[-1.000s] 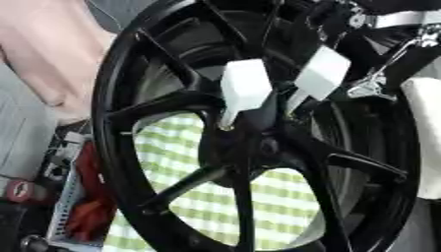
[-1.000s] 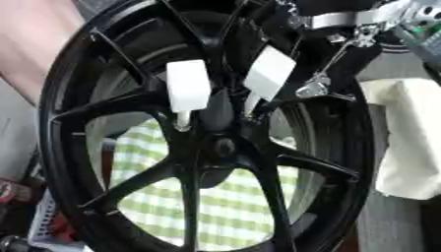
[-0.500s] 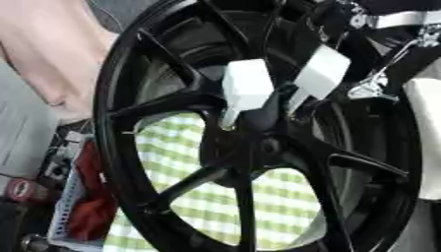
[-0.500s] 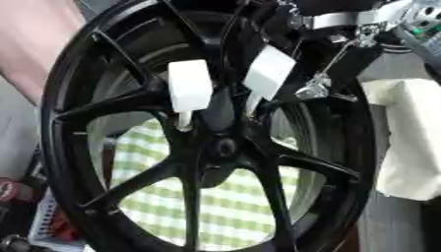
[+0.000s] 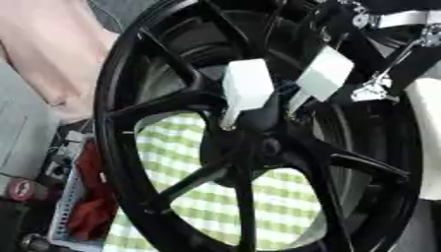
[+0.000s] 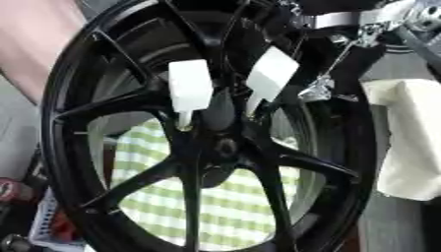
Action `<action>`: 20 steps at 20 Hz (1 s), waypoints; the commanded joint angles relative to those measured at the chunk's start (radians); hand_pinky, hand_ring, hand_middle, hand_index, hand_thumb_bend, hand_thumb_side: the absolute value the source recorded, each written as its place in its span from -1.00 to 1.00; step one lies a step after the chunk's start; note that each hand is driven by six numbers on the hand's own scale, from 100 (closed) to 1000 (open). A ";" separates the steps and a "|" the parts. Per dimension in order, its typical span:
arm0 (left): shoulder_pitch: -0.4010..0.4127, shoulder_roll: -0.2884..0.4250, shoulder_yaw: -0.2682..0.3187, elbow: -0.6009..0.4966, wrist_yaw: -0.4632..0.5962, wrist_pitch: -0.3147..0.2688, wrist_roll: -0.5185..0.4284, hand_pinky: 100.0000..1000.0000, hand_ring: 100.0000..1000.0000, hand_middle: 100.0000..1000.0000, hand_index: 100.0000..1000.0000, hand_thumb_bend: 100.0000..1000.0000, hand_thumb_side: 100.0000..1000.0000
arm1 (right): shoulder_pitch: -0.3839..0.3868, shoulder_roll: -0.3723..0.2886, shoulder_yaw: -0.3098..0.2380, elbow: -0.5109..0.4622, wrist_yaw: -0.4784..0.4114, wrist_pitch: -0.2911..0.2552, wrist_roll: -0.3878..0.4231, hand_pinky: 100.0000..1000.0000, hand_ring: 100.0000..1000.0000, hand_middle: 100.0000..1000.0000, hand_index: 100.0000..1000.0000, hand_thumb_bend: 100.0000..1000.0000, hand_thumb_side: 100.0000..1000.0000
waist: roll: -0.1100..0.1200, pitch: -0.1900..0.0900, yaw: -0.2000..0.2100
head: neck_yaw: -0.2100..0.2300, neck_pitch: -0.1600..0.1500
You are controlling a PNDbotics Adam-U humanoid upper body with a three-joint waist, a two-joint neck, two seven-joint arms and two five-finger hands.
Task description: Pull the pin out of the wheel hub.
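A black spoked wheel hub (image 6: pixel 215 147) lies flat and fills both views. Two pins with white block handles stick out of its centre: the left pin (image 6: pixel 189 91) stands upright with its thin shaft in a hole, and the right pin (image 6: pixel 271 74) leans to the right. My right hand (image 6: pixel 323 37) comes in from the upper right, black with a silver band, just above and beside the right pin's handle. Its shape is lost against the black wheel. A person's arm (image 5: pixel 51 54) lies behind the rim at the upper left.
A green-and-white checked cloth (image 6: pixel 224 197) shows through the spokes. A white padded block (image 6: pixel 405 138) stands close to the rim on the right. At the lower left lies a perforated tray (image 5: pixel 65 216) with something red in it.
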 commanded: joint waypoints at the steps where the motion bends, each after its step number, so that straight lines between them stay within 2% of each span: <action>1: -0.005 0.013 0.001 -0.015 0.000 0.003 0.002 0.82 0.20 0.04 0.47 -1.00 0.44 | -0.015 -0.020 -0.011 -0.006 -0.018 -0.213 0.223 0.69 0.54 -0.04 0.07 -0.76 -0.91 | 0.013 -0.029 -0.002 | 0.001 0.001; 6: -0.005 0.013 0.002 -0.015 0.003 0.004 0.003 0.82 0.20 0.04 0.47 -1.00 0.44 | -0.009 -0.022 -0.013 -0.002 -0.023 -0.188 0.202 0.65 0.47 -0.17 -0.07 -0.89 -0.91 | 0.013 -0.033 -0.002 | 0.002 0.001; 9: -0.005 0.014 0.002 -0.015 0.005 0.004 0.003 0.82 0.20 0.04 0.47 -1.00 0.44 | -0.008 -0.022 -0.011 -0.001 -0.032 -0.168 0.185 0.63 0.44 -0.23 -0.14 -0.99 -0.83 | 0.014 -0.035 -0.002 | 0.002 0.001; 20: -0.002 0.017 0.004 -0.015 0.012 0.004 0.005 0.83 0.20 0.03 0.47 -1.00 0.44 | -0.015 -0.020 -0.015 0.009 -0.096 -0.082 0.178 0.59 0.36 -0.41 -0.38 -1.00 -0.57 | 0.019 -0.046 -0.006 | 0.003 0.003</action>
